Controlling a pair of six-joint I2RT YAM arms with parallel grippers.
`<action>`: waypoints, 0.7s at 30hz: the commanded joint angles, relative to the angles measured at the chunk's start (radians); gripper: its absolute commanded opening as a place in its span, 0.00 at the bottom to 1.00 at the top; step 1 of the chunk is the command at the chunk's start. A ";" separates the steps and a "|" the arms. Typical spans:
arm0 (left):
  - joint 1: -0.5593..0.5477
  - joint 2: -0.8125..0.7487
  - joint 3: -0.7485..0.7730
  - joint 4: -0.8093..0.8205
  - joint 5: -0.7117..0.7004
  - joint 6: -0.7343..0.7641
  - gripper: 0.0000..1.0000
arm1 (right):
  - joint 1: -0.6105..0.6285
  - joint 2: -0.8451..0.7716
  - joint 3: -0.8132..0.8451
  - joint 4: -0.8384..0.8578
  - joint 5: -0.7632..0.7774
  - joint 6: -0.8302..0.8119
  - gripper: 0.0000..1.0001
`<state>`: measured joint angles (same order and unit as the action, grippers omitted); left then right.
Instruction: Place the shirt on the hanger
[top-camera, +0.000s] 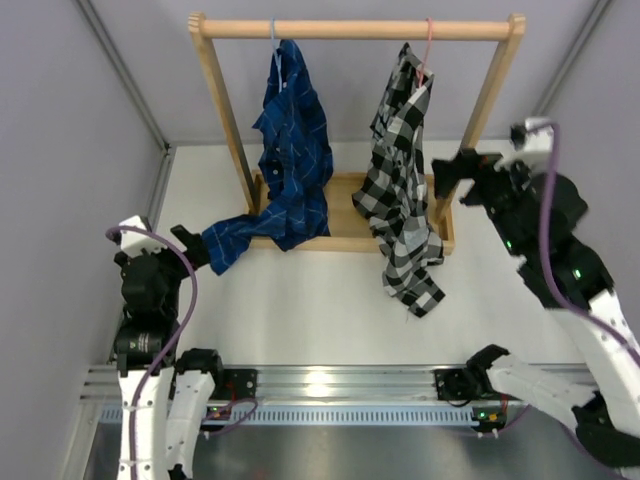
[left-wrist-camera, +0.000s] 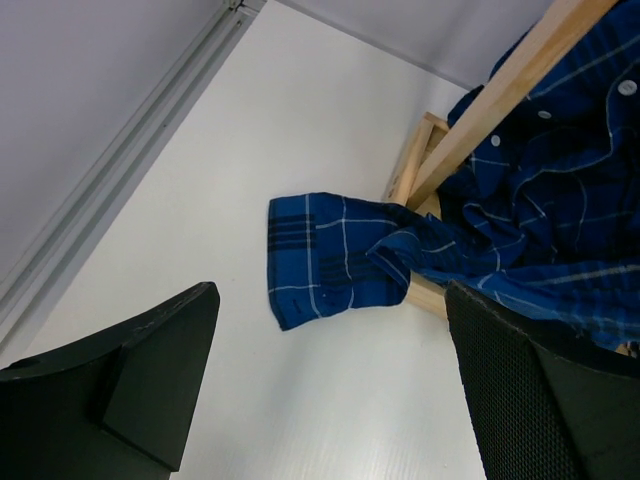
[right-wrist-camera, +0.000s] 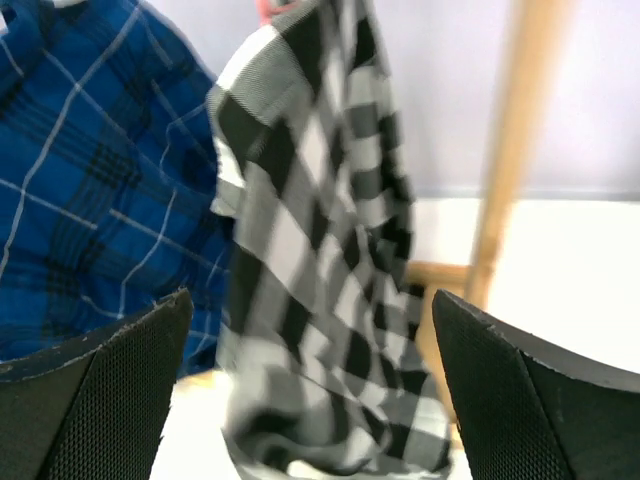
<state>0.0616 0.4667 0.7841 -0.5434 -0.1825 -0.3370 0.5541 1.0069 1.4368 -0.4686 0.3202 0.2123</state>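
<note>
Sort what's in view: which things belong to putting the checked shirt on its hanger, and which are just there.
Belongs to the job:
black-and-white checked shirt
pink hanger, hooked on the rail

Just there:
dark blue shirt
light blue hanger
wooden rack

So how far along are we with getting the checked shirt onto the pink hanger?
Largely done, it seems: the shirt hangs from the hanger on the wooden rail, though lopsided, its hem trailing onto the table. Nothing is in hand; the left gripper and right gripper are both open and empty. Left, perhaps: squaring the shoulders.
</note>
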 joint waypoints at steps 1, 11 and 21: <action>-0.054 -0.057 -0.016 -0.004 -0.060 0.052 0.98 | -0.003 -0.218 -0.213 -0.054 0.098 -0.092 1.00; -0.190 -0.197 -0.124 0.051 -0.017 0.125 0.98 | -0.003 -0.695 -0.601 -0.151 0.292 -0.123 0.99; -0.190 -0.201 -0.148 0.062 -0.012 0.118 0.98 | -0.002 -0.717 -0.567 -0.217 0.278 -0.117 0.99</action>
<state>-0.1261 0.2787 0.6430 -0.5388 -0.1989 -0.2329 0.5533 0.2993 0.8265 -0.6601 0.5831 0.0891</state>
